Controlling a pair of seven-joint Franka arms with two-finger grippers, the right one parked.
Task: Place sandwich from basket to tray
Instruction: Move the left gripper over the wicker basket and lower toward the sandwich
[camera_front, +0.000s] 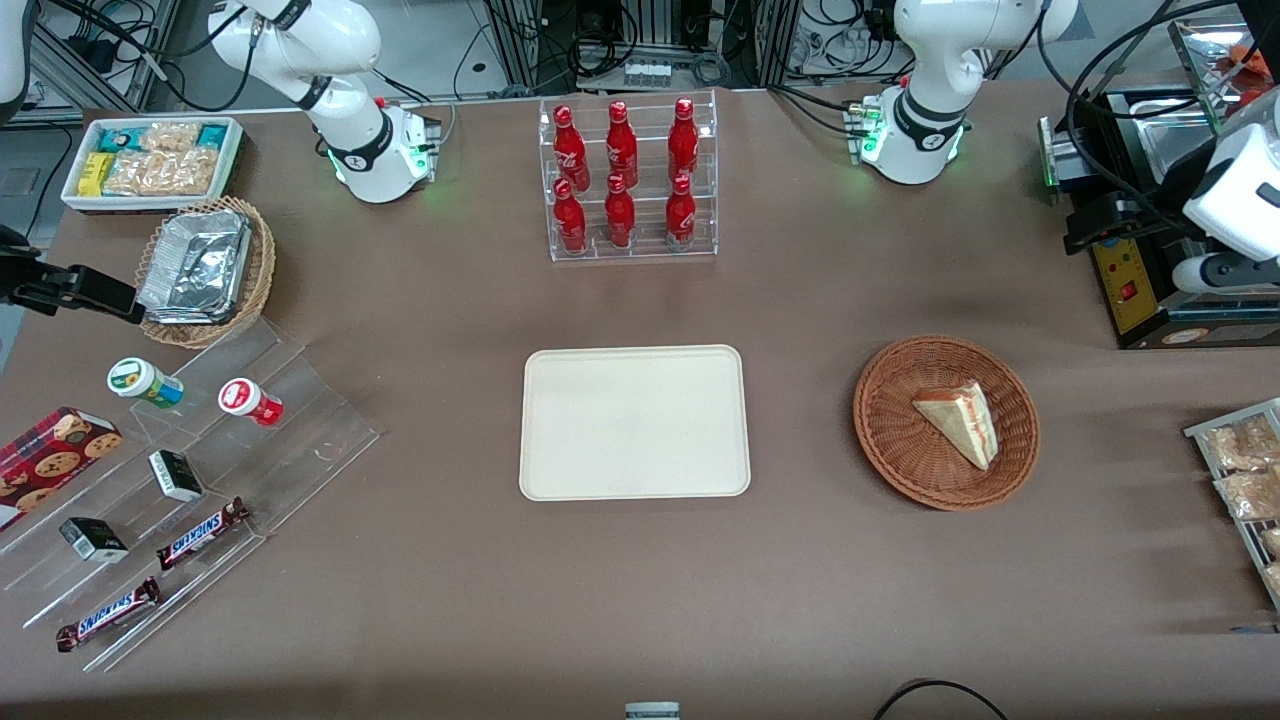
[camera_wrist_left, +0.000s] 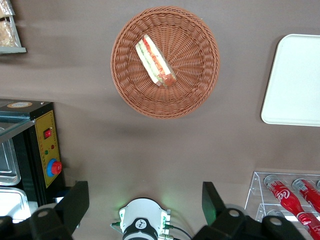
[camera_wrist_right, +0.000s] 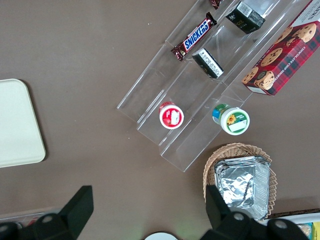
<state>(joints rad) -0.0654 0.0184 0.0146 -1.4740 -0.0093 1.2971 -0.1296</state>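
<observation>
The sandwich (camera_front: 962, 420) is lying inside the basket (camera_front: 900, 455), a triangular wedge resting on its side with the red, pink and green filling showing along the cut edge. The basket is sitting on the brown worktop (camera_front: 640, 590) toward the working arm's end, well apart from the tray (camera_front: 634, 422), which is lying flat and bare near the middle of the worktop, nearer to the front camera than the clear rack of red bottles (camera_front: 626, 180). From the wrist camera, the pincer (camera_wrist_left: 145, 200) is hanging high above the worktop with its two dark fingers (camera_wrist_left: 75, 202) spread wide apart and gripping nothing; the sandwich (camera_wrist_left: 156, 61) in the basket (camera_wrist_left: 197, 75) is showing well below it, clear of both fingers, and one edge of the tray (camera_wrist_left: 295, 80) is showing beside the basket. A black box with a yellow panel and red buttons (camera_front: 1125, 285) is standing toward the working arm's end of the worktop, farther from the front camera than the basket.
</observation>
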